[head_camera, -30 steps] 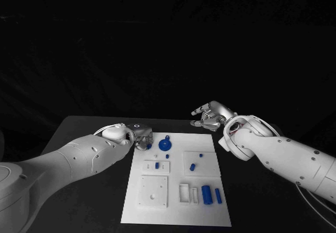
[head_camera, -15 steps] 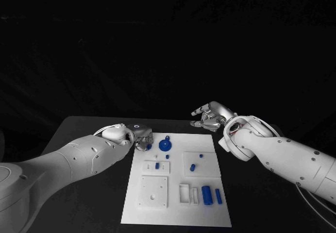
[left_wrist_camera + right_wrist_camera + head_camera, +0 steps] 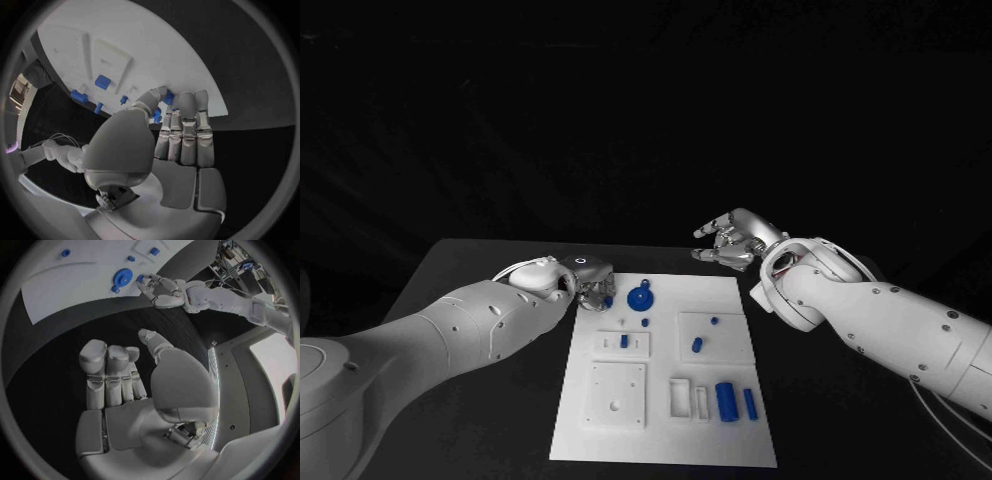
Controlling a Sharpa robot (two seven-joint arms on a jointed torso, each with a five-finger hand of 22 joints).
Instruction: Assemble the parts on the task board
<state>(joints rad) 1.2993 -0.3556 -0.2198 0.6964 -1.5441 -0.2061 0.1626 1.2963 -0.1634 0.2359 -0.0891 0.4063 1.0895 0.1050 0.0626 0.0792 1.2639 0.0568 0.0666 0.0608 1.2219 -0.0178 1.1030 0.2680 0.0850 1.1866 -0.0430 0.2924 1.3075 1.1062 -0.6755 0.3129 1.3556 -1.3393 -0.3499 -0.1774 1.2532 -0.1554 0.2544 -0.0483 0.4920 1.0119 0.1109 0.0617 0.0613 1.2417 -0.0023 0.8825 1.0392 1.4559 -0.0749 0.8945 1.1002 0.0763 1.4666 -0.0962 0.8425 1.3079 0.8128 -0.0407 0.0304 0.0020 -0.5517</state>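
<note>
The white rectangular task board (image 3: 661,370) lay flat mid-tabletop (image 3: 473,270), long axis running near to far. It carried raised white blocks and small blue parts: a round blue disc (image 3: 639,298) at the far end, a blue cylinder (image 3: 726,400) near the right corner. Left hand (image 3: 589,285) sat at the board's far-left corner, fingertips pinching a small blue piece (image 3: 166,98), mostly hidden by the fingers. Right hand (image 3: 733,240) hovered beyond the far-right corner over the tabletop, fingers loosely curved, holding nothing.
</note>
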